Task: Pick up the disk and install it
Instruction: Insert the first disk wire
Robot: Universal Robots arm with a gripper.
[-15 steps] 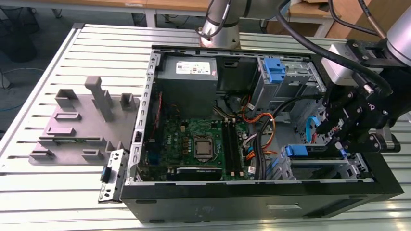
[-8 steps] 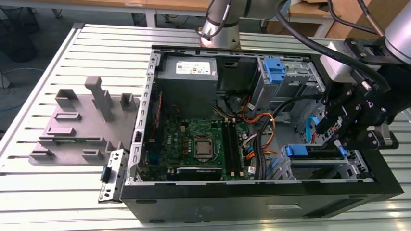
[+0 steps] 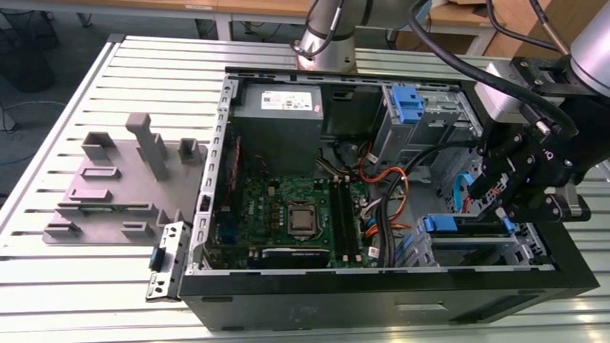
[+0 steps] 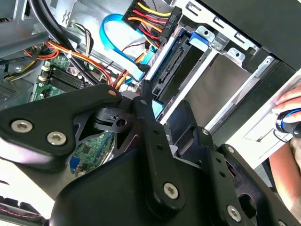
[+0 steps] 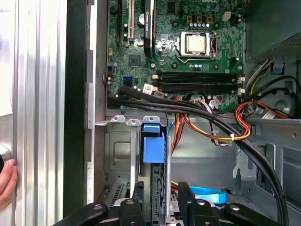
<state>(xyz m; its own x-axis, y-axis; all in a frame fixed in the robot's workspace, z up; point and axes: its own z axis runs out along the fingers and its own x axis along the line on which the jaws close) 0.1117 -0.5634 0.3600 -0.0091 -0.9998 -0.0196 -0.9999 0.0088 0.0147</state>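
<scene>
The disk (image 5: 153, 149) stands on edge in the lower drive bay (image 3: 473, 246) of the open computer case, and its blue carrier tab (image 3: 438, 223) faces the motherboard. My gripper (image 3: 503, 214) reaches down over the bay at the exterior view's right. In both wrist views its two black fingers (image 5: 138, 194) sit on either side of the disk's upper edge (image 4: 175, 66), part open. A pale blue bit of the carrier (image 4: 157, 110) shows between the fingers.
Black cable bundles (image 5: 197, 115), orange and red wires (image 5: 244, 122) and a blue flat cable (image 3: 461, 194) run close by the bay. An upper bay with a blue bracket (image 3: 407, 104) and the grey power-supply box (image 3: 279, 107) sit at the back. A person's hand (image 4: 288, 101) rests outside the case.
</scene>
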